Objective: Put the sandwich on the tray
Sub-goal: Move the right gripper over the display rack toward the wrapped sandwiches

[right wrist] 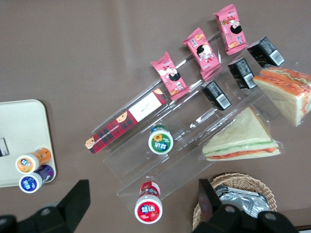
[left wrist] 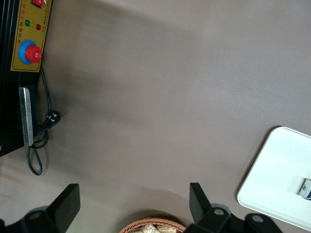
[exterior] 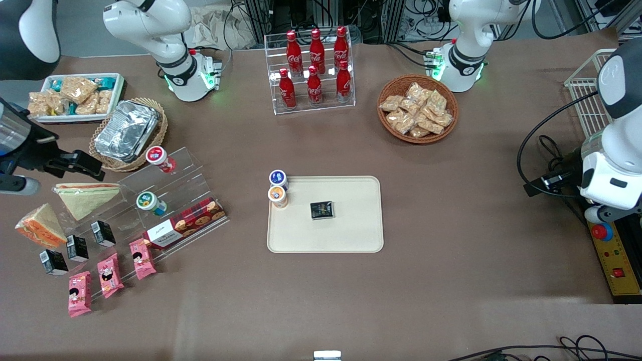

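Note:
The sandwich (exterior: pixel 40 226), a small clear-wrapped wedge with an orange-red face, lies on the table toward the working arm's end, beside the acrylic stand; it also shows in the right wrist view (right wrist: pixel 286 94). The beige tray (exterior: pixel 331 233) lies mid-table and shows in the right wrist view (right wrist: pixel 19 126) and the left wrist view (left wrist: pixel 279 170). My right gripper (exterior: pixel 83 165) is open and empty. It hangs above the table, farther from the front camera than the sandwich. In the right wrist view the gripper (right wrist: pixel 143 196) has a red-capped jar (right wrist: pixel 148 208) below it, between its fingers.
A larger flat triangle sandwich (exterior: pixel 88 196) lies on the acrylic stand (exterior: pixel 190 173), along with jars, a cookie box (exterior: pixel 185 228), black cartons and pink packets. A foil container in a wicker basket (exterior: pixel 128 131) is close to the gripper. Two jars (exterior: pixel 277 188) and a black carton (exterior: pixel 321 209) sit on the tray.

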